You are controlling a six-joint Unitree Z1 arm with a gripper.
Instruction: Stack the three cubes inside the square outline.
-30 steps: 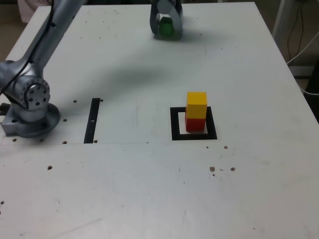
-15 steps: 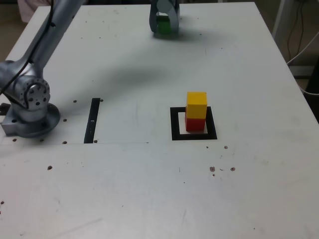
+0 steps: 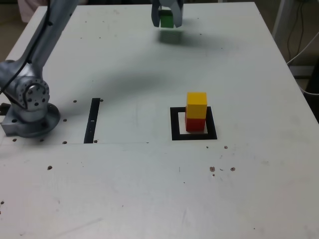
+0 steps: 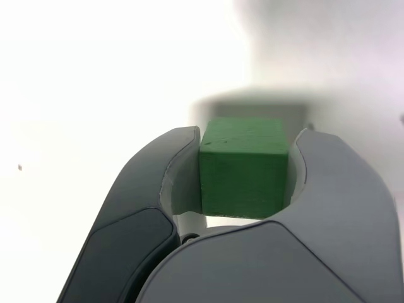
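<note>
With the gripper [image 4: 249,136], holding the green cube [image 4: 243,183] snugly between both fingers, pressing on opposite faces, presumably to keep it from twisting. Carrying it above the worktop [image 3: 249,189] (note the shadow [image 3: 170,38] lying apart beneath it), well beyond the square outline [image 3: 175,123] and slightly toward the exterior view's left. Inside that outline, seeing the red cube [image 3: 195,125] standing as a base, with the yellow cube [image 3: 196,105] resting on top, probably so placed to leave a flat seat for the last one. Now likely needing to travel back over the outline, staying high enough to avoid knocking yellow, then lowering squarely and releasing gently.
</note>
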